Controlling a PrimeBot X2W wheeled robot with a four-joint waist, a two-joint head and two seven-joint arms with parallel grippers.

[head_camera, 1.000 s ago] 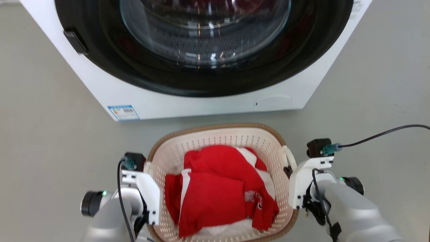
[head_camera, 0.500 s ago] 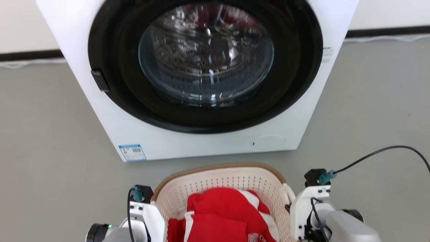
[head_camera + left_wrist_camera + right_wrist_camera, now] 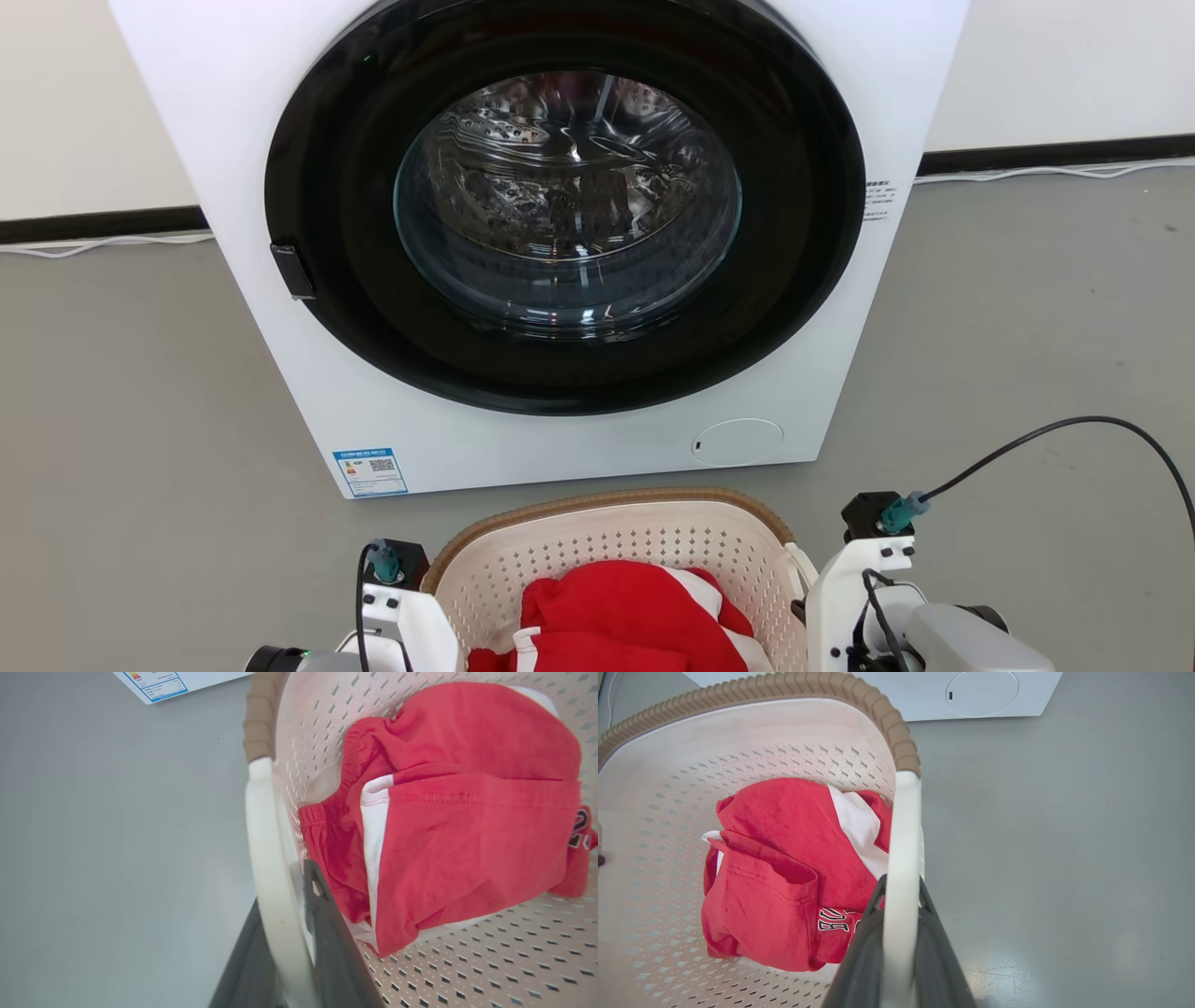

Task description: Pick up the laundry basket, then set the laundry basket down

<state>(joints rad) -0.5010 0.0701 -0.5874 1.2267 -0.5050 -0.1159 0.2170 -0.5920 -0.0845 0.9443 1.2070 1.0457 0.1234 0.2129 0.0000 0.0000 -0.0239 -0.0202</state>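
Observation:
The laundry basket (image 3: pixel 607 505), cream-white and perforated with a brown woven-look rim, sits low in the head view just in front of the washer. A red and white garment (image 3: pixel 635 611) lies inside it. My left gripper (image 3: pixel 282 898) is shut on the basket's left white handle (image 3: pixel 261 830), one dark finger on each side. On the opposite side, my right gripper (image 3: pixel 901 891) is shut on the right white handle (image 3: pixel 903 821) in the same way. I cannot tell whether the basket touches the floor.
A white front-loading washer (image 3: pixel 233 140) with a closed dark round door (image 3: pixel 565 210) stands right behind the basket. Grey floor (image 3: pixel 1027 327) spreads on both sides. A black cable (image 3: pixel 1055 431) arcs from my right wrist. A wall with a dark skirting runs behind.
The head camera has tilted upward, so the washer door is in full view and the basket sits lower in the picture. Both grippers stay shut on the handles.

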